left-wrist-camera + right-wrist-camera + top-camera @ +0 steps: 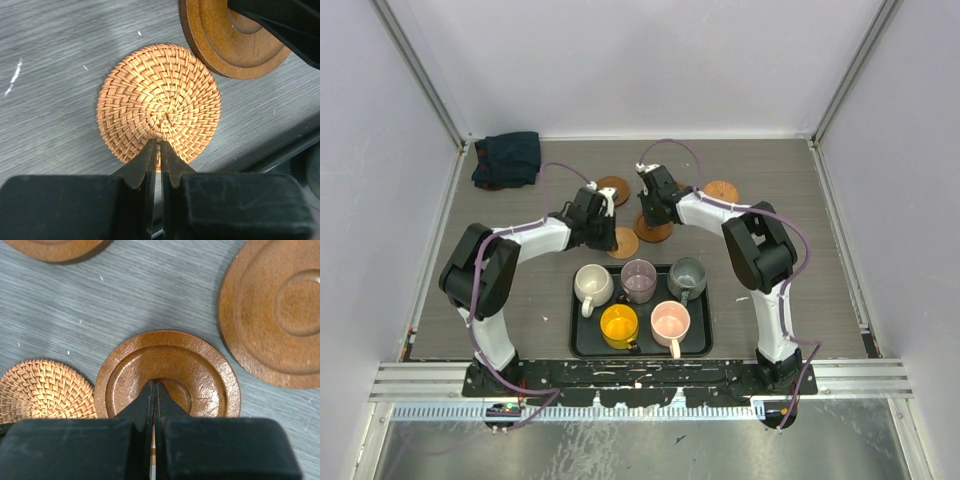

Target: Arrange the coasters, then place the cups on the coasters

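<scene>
My right gripper (154, 387) is pressed fully together, its tips resting on the sunken centre of a round brown wooden coaster (200, 375) with a raised rim. My left gripper (160, 150) is all but together (only a thin slit shows), its tips over the near edge of a round orange woven coaster (160, 95), which lies flat just beside the wooden one. 5 small handled cups (639, 280) stand in the black rectangular tray (578, 345), near both coasters.

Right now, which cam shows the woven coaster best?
Left wrist: the woven coaster sits in the centre with its weave sharp, and only its near edge is under the left gripper. Right wrist shows just a part at lower left. Top external shows it tiny, beside the gripper.
</scene>
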Available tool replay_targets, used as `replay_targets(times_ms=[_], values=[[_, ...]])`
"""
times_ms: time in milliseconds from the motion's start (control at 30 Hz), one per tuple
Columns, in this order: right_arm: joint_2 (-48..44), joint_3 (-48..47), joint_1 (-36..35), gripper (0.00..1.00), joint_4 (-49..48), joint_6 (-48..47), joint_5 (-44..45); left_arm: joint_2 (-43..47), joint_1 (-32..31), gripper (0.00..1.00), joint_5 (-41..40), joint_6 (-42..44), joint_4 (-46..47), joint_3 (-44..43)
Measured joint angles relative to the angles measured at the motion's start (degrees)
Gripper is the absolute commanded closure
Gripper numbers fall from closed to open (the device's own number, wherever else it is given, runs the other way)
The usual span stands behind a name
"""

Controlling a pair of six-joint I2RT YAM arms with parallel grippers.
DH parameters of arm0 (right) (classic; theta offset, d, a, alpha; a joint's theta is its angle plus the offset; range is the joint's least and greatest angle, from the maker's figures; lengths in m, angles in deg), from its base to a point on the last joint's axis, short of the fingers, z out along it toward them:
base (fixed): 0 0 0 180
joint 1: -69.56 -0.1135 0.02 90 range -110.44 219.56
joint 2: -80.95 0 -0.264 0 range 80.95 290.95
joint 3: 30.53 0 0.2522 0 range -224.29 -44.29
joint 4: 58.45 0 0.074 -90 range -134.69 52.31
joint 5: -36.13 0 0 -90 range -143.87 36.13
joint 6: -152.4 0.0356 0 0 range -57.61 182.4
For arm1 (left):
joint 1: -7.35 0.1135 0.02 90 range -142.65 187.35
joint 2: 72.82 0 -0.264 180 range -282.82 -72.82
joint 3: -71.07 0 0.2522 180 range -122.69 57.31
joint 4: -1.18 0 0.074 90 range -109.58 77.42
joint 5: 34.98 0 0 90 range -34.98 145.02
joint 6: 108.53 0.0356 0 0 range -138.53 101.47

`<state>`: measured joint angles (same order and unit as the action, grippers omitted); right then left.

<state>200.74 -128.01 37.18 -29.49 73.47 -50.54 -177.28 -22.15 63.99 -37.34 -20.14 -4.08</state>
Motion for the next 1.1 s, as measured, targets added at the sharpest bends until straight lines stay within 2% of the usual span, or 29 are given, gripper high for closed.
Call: replay_targets(times_ms=[300,600,1100], values=[[5.2,-7.6,0.2,0.99,0.7,-0.2,-2.6,-0.2,4.6,0.91,0.0,-1.7,0.1,-0.1],[10.4,-15.8,0.7,0.99,2.3,-0.2,-4.9,-0.7,12.1,0.90,-0.8,-4.4,-1.0,-1.2],[14.5,-22.3,5.3,0.99,3.6,2.1,-4.7,-10.0,20.0,0.90,-2.3,-4.6,-5.7,-15.1]])
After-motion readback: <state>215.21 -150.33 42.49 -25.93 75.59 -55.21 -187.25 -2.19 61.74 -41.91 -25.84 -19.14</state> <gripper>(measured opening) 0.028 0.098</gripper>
